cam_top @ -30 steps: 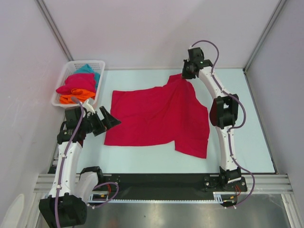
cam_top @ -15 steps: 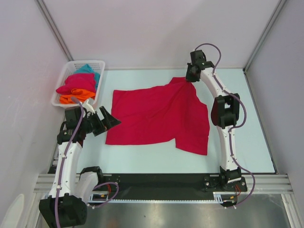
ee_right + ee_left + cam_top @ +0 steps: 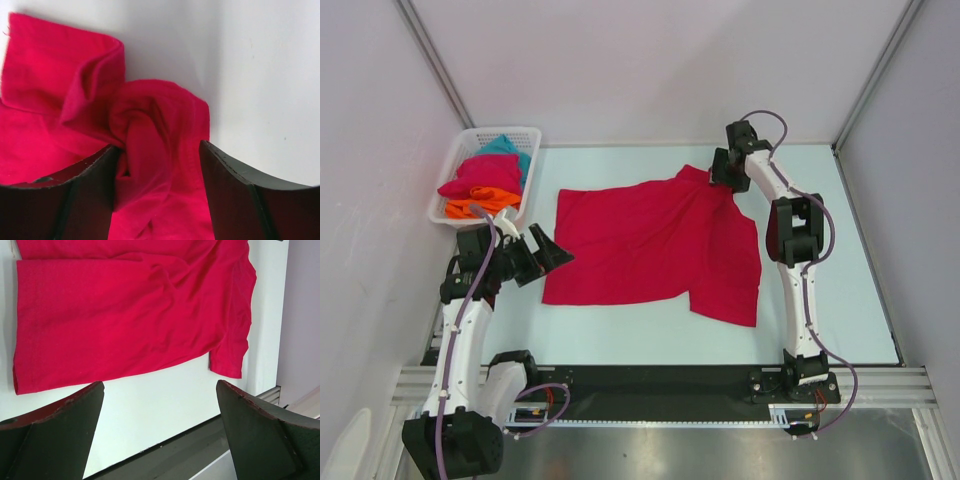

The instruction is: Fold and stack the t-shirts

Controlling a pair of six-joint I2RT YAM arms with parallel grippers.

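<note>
Dragged rightward since a second ago, the far corner of the crimson t-shirt is loose, bunched, in the opening right gripper. The shirt lies spread across the table. The left gripper hovers wide open beside its left edge, near the basket of other t-shirts.

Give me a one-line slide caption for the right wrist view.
Right gripper opening around a bunched fold of the crimson t-shirt spread on the white table.
</note>
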